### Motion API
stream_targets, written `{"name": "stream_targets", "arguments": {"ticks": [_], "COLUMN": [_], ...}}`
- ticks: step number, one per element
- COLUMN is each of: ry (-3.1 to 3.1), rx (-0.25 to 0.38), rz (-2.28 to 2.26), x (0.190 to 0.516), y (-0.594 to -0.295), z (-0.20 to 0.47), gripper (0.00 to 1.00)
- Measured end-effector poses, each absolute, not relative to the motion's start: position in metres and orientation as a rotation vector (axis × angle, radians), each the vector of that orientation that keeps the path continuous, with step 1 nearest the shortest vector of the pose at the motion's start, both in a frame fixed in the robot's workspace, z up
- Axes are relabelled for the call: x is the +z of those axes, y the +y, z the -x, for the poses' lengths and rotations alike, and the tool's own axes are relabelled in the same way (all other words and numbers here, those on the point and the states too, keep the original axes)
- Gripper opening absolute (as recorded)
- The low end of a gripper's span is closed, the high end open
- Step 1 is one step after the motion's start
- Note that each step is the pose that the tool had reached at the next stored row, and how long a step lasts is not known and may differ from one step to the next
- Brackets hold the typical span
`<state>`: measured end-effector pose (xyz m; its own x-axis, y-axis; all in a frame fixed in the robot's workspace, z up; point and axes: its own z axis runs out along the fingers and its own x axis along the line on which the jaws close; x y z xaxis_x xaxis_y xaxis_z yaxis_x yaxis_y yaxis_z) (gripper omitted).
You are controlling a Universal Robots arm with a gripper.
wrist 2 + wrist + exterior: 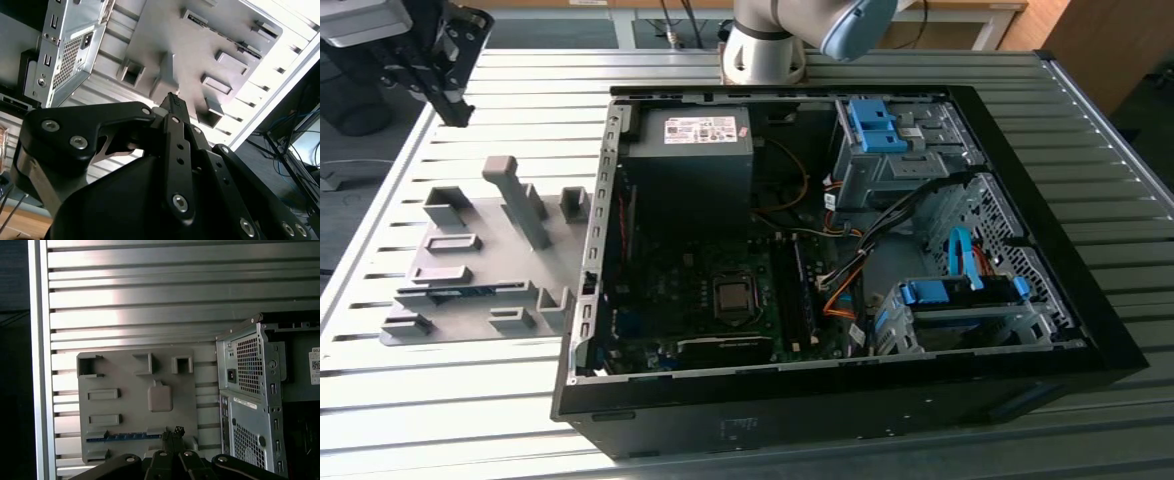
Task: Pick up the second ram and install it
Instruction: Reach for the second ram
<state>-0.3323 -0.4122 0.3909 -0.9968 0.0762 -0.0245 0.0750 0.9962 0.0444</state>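
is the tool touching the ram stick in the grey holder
Apart. In the exterior view the tool hangs well clear, with bare table slats between it and the ram stick lying in the grey holder.

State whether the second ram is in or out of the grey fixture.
In: the second ram lies slotted in the grey fixture.

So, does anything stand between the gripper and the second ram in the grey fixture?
Nothing visible does. The gripper hangs high above the table; the second ram sits uncovered in the grey fixture, and open air lies between them.
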Motion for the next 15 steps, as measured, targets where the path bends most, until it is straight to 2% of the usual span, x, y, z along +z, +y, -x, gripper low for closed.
{"name": "stream_targets", "arguments": {"ticks": [15], "ry": [3.112], "rx": [0.068], "rz": [-0.118], "x": [0.390], "y": [-0.426], "z": [0.348], "gripper": [0.11]}}
